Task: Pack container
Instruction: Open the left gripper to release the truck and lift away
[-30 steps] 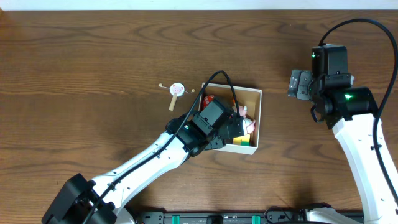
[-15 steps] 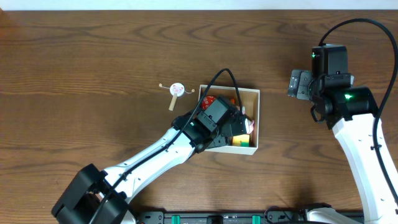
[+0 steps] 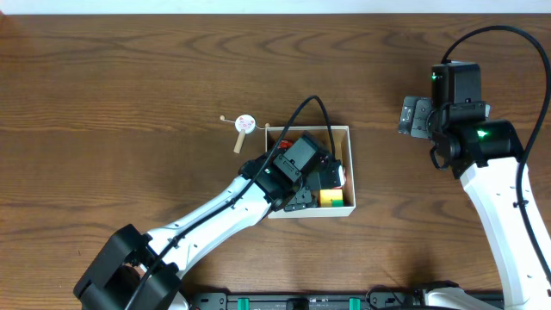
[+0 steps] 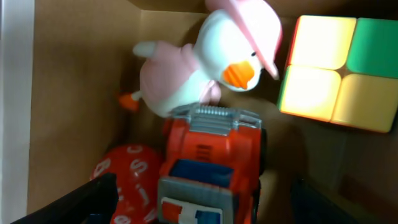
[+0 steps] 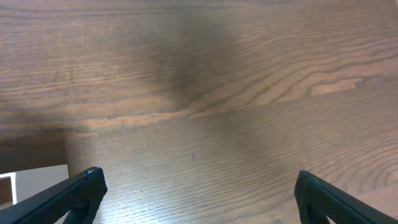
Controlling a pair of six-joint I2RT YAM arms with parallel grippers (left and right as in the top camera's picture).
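Within the square white-walled cardboard container (image 3: 350, 155), a glossy red toy truck (image 4: 211, 168) lies cropped between the wide-apart left gripper (image 4: 202, 193); right gripper (image 5: 199, 186) open over bare table.

My left gripper (image 3: 318, 185) hangs over the container (image 3: 351, 164), where duck (image 4: 205, 56), truck (image 4: 211, 162), ball (image 4: 124, 180) and cube (image 4: 339, 68) lie crowded together; a small drum (image 3: 244, 127) lies outside, just left.
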